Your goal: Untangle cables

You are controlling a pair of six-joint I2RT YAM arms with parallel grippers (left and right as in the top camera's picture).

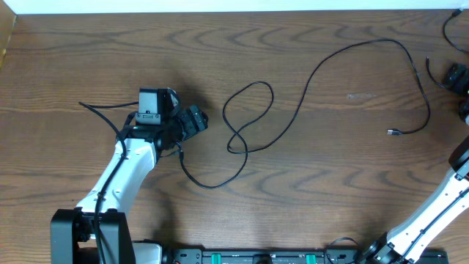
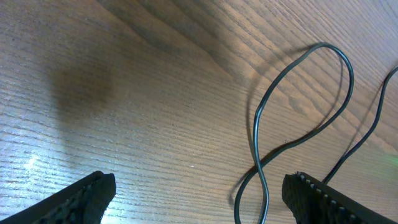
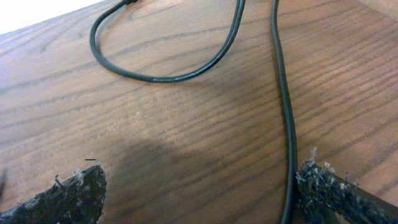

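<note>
One long thin black cable (image 1: pixel 315 66) lies across the table. It forms a crossed loop (image 1: pixel 248 110) at the middle and ends in a small plug (image 1: pixel 392 132) on the right. My left gripper (image 1: pixel 198 121) is open just left of that loop. In the left wrist view the loop (image 2: pixel 298 93) lies ahead, and its crossed strand (image 2: pixel 260 193) runs between my open fingers (image 2: pixel 93 193), close to the right one. My right gripper (image 3: pixel 199 186) is open low over the table, and another black cable (image 3: pixel 283 93) passes just inside its right finger (image 3: pixel 323 190).
The table's far edge (image 1: pixel 234 10) runs along the top. A black cable curve (image 1: pixel 447 29) lies at the far right corner beside a black part of the right arm (image 1: pixel 457 75). The arm bases stand at the front edge (image 1: pixel 256 257).
</note>
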